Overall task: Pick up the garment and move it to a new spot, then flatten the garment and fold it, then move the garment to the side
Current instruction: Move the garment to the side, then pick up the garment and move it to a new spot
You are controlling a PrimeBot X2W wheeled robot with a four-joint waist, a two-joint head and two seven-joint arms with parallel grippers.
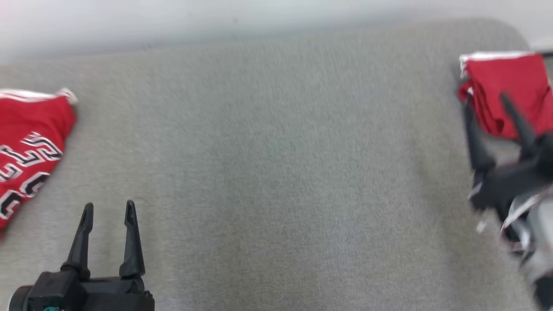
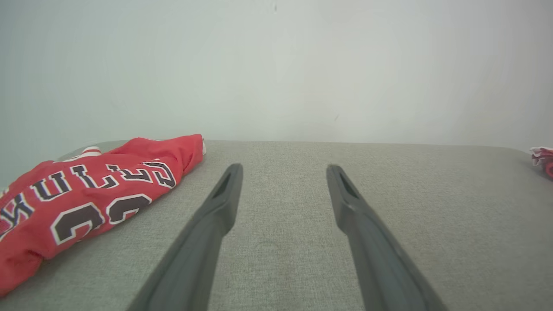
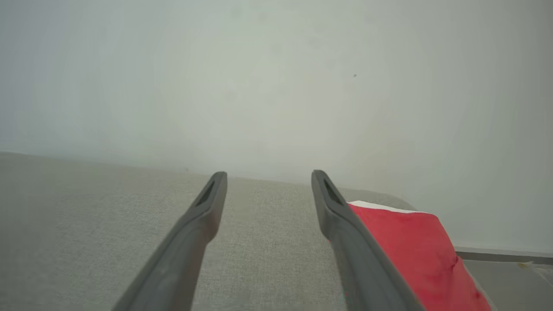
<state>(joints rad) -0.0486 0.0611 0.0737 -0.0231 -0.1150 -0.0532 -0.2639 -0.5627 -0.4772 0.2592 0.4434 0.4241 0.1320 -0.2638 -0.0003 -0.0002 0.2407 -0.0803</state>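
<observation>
The left end effector holds its two dark fingers well apart, nothing between them, above a grey woven table. A rumpled red jersey with dark white-edged lettering lies left; a red-and-white cloth scrap shows at the right edge

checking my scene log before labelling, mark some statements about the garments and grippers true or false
1. The left gripper is open and empty. True.
2. The right gripper is clamped on the folded red garment. False: its fingers are spread and grip nothing.
3. The lettered jersey lies at the robot's left on the grey surface. True.
4. The two garments are stacked together. False: they lie apart, at opposite ends of the surface.
</observation>
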